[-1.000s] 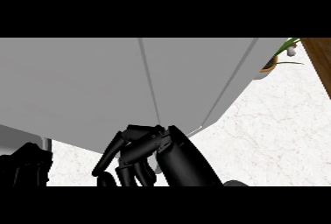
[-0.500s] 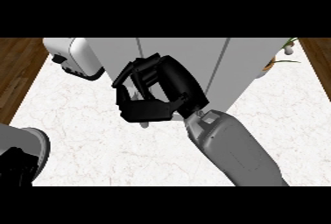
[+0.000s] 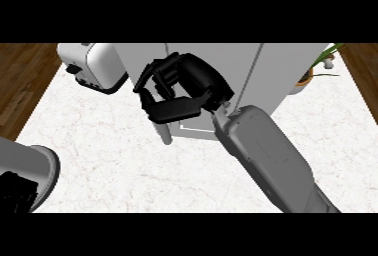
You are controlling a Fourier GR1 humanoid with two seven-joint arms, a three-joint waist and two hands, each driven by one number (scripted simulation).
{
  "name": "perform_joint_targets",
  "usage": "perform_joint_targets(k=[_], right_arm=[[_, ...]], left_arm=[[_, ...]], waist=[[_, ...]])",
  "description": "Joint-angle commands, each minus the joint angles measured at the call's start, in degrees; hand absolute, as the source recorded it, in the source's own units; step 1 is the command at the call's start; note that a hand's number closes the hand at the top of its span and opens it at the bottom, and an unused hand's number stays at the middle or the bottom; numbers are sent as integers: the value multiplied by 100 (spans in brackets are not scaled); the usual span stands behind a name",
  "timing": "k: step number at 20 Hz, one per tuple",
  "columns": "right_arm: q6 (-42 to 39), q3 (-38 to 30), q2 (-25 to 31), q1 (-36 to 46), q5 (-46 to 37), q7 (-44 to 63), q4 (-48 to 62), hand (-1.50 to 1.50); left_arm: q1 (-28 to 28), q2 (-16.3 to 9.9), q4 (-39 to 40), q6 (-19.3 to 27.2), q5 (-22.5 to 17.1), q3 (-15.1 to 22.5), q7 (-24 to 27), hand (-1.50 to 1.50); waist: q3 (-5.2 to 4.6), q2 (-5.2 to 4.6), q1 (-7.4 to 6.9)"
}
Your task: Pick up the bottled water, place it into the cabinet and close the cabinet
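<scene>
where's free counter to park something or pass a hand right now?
Bare marble: the wide stretch left of the right forearm, between the toaster and the left arm at the lower-left corner; also right of the forearm, below the plant. Crowded: the cabinet front, where the right hand hangs.

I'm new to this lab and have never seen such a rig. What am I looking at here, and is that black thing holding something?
You look steeply down from the robot's head onto a white marble counter. The grey forearm ends in the black right hand, whose fingers are curled in front of a white cabinet. Whether they hold anything cannot be told; no bottle shows. The left hand peeks in at the lower left corner. A white appliance stands left of the cabinet, a potted plant to its right.
</scene>
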State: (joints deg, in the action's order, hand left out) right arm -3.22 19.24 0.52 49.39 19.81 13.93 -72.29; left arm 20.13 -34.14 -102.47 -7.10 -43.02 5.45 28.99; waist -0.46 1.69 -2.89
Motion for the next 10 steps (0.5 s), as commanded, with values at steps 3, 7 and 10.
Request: perform_joint_targets(k=[3, 7, 10], right_arm=[[-154, -801, 671, 259, -110, -521, 1196, 150], [-266, -911, 718, 434, 10, -519, 1270, 150], [-394, -899, 840, 304, 24, -573, 1265, 150]], left_arm=[[-95, -38, -170, -27, -22, -36, -90, 150], [-336, 30, 7, 76, 4, 9, -193, 150], [-225, 168, -14, 153, 94, 90, -113, 150]], waist=[[47, -293, -1], [41, -318, 70], [43, -286, 89]])
